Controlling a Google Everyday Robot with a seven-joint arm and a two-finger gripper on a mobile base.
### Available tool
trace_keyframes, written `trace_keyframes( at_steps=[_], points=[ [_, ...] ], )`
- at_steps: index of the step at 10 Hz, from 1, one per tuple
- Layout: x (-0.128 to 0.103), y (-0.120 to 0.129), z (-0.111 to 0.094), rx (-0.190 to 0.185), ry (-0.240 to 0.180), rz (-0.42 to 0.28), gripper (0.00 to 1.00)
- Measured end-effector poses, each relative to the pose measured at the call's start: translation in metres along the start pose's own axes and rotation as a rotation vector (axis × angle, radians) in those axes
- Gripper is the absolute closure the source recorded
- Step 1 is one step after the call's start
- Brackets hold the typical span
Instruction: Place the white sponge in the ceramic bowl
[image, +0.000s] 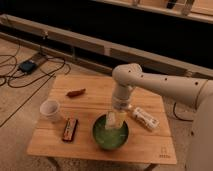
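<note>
Your bowl (110, 134) sits upright near the front edge of the tabletop (150, 145), round, glossy green with a darker rim. Your hand (116, 118) hangs over its back rim, and the sponge (112, 121), a pale cream block, is right at the hand, above the bowl's inside.

Claw (115, 120) over bowl (101, 140), packet (145, 119) beside.

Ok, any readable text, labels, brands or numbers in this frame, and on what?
No text here can be read.
White packet right of the ceramic bowl: coloured print, too blurred to read.
Flat packet left of the bowl: markings unreadable.
Table, front right corner: small mark, too small to read.
White cup: none visible.
The gripper hangs over the bowl.
</note>
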Motion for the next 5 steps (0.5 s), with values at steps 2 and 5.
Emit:
trace_keyframes(
  at_steps=[2, 5],
  points=[
    [-0.0003, -0.0062, -0.0061, 0.009, -0.01, 0.007, 0.2],
    [0.0001, -0.006, -0.0053, 0.007, -0.011, 0.008, 0.2]
  ],
)
